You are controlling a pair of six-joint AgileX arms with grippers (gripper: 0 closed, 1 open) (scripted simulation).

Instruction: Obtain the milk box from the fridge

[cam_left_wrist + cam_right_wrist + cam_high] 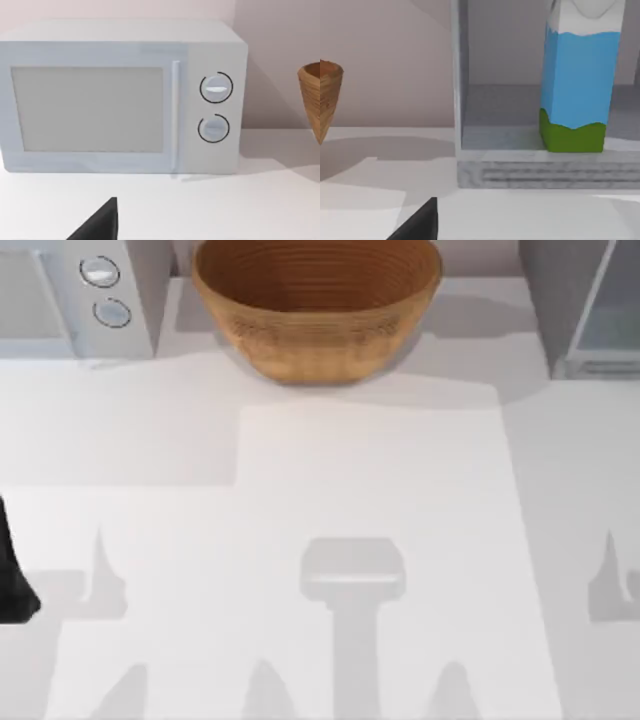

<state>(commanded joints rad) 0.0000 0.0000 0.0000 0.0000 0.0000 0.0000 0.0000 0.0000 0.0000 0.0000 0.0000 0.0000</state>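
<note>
The milk box (577, 80) stands upright on the floor of the fridge (461, 100), white on top, sky-blue in the middle, green at the base. The fridge's inside is open to the right wrist view. From above, the fridge (575, 300) is at the table's back right corner. A dark part of my right gripper (420, 222) shows low in the right wrist view, well short of the fridge and apart from the milk box. My left arm (12, 575) sits at the table's left edge, and its gripper (100, 222) faces the appliance with two knobs.
A light-grey appliance with two round knobs (100, 290) stands at the back left. A brown woven basket (315, 305) sits at the back middle, between it and the fridge. The white tabletop (350, 460) spreads wide in front of them.
</note>
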